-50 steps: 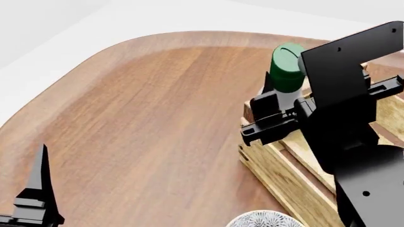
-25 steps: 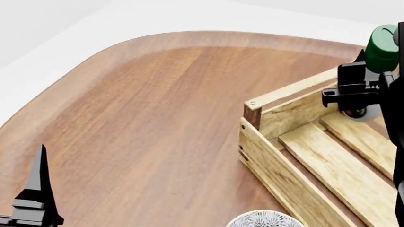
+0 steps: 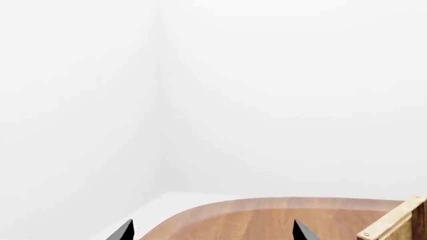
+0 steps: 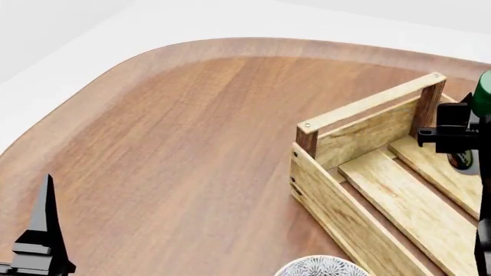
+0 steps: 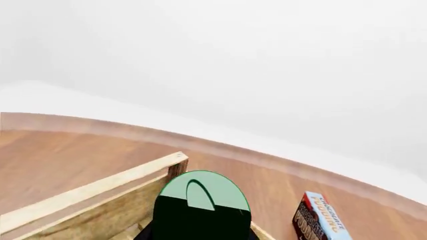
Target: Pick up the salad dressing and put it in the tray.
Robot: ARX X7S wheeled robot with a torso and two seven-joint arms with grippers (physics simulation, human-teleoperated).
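- While you hold the salad dressing (image 4: 483, 95) at the far right edge of the head view, only a sliver of its green cap shows there; your right gripper (image 4: 454, 133) sits just below the cap, clamped around the bottle's body.
- From the right wrist camera the cap (image 5: 202, 195) fills the near foreground, round side towards the lens, and the bottle's long axis runs roughly across the gripper's own line of sight. The body is hidden.
- Here's the relation that matters: the bottle hangs over the wooden crate (image 4: 360, 135), inside the far end wall and close to the dark corner post (image 4: 431, 106). The slatted floor (image 4: 406, 195) lies straight below it, so the drop looks like a plain descent, not a sideways carry.
- You can't see the right fingertips themselves, but the black jaws hug the bottle at both sides: pinching it, by my read.
- Your left gripper (image 4: 46, 230) idles low at the near left, well apart from the crate; its two tips (image 3: 127, 231) stand spread with bare table (image 3: 267, 220) between them, holding nothing.
- Beyond the crate a printed carton (image 5: 319, 220) lies on the table, and a patterned bowl (image 4: 322, 267) peeks in at the near edge. Both are out of your path.
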